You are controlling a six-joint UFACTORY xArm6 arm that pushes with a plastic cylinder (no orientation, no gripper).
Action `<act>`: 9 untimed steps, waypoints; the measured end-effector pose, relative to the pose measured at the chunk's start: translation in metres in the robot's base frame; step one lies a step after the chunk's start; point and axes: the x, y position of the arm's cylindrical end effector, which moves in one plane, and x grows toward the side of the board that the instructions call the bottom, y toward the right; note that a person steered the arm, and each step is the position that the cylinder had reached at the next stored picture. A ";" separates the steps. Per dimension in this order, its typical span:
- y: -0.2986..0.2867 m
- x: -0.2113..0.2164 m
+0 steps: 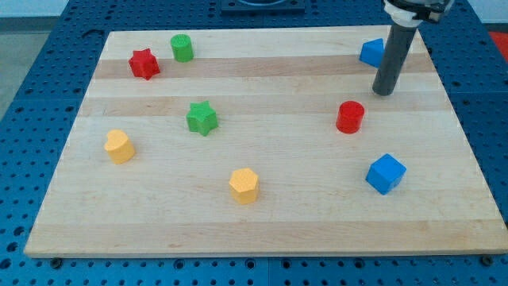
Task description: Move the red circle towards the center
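Eight small blocks lie scattered on the wooden board [262, 230], and the one that matters, the red circle [350, 117], stands right of the board's middle. The rod's tip [383, 93] rests just up and to the right of it, near but apart, with a strip of bare wood between them. There is no claw on this arm, only the straight dark rod, so nothing can be open or clamped; the tip touches no block. Its spot on the far right side of the red circle makes sense as a judgement: a push from there would send the cylinder leftward and slightly nearer, toward the middle. A blue block [371, 52] sits close behind the rod at the far right, partly hidden by it, and a blue cube [386, 173] lies on the near right. The green star [202, 117] stands left of centre, the orange hexagon [244, 185] nearer, the yellow heart [119, 146] at the left, and the red star [144, 63] and green cylinder [182, 48] at the far left.
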 end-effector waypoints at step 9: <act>-0.166 -0.001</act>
